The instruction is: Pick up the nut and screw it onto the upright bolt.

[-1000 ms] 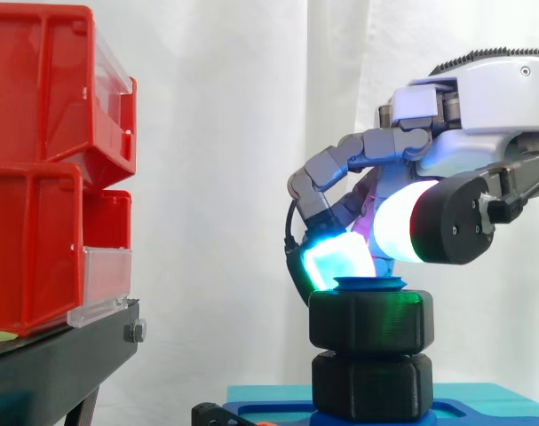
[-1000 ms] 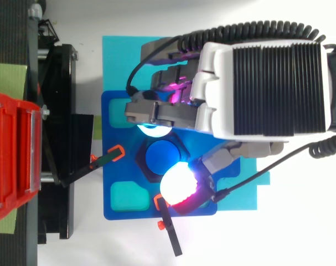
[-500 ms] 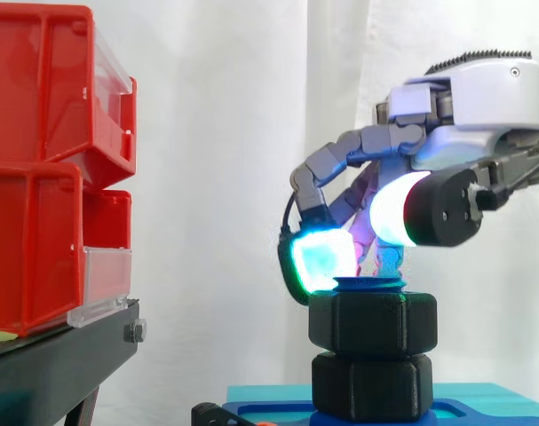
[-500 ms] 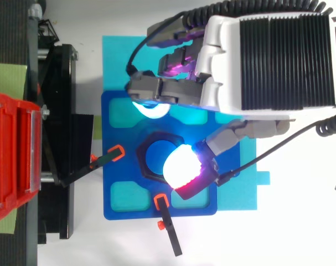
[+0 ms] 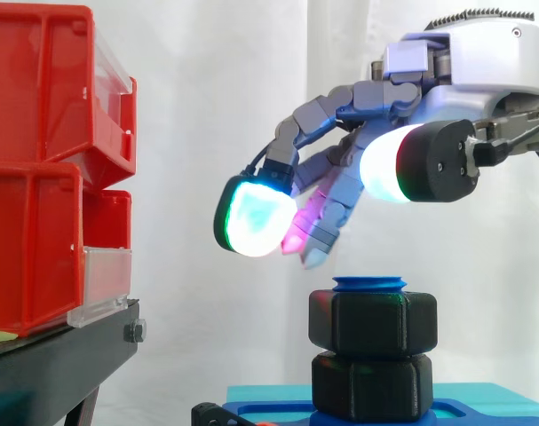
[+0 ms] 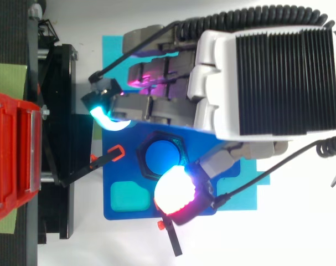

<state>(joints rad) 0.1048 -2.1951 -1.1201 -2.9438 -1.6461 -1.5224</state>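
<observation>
The hand (image 5: 464, 80) has lifted off the work. Half a second ago its cyan-glowing fingertip pad and its white-glowing thumb pad sat low, at the top edge of the nut. Now the fingers (image 5: 251, 217) stretch out and fan to the left, well clear above it, and the thumb (image 5: 384, 164) hangs apart from them. The hand is spread and holds nothing. In the top view the cyan pad (image 6: 104, 113) has swung out past the edge of the fixture, while the thumb pad (image 6: 173, 191) hovers just beside the nut.

The black hexagonal plastic nut (image 5: 373, 324) is on the upright blue bolt, whose flat blue tip (image 5: 368, 284) shows just above it; from above, the nut (image 6: 140, 160) rings the bolt's round blue top (image 6: 159, 157). It stands at the same height as a second ago, close above a second black hexagonal piece (image 5: 373, 386) at the bolt's foot.

I read this as a let-go between turns: the nut stays up unaided, so the thread has likely caught. Whether it needs another twist or is already seated, I cannot tell.

The bolt rises from a blue base plate with cyan pockets (image 6: 108, 172) on a teal sheet (image 6: 115, 55). Well to the left, stacked red plastic bins (image 5: 38, 177) stand on a black stand (image 5: 56, 364).
</observation>
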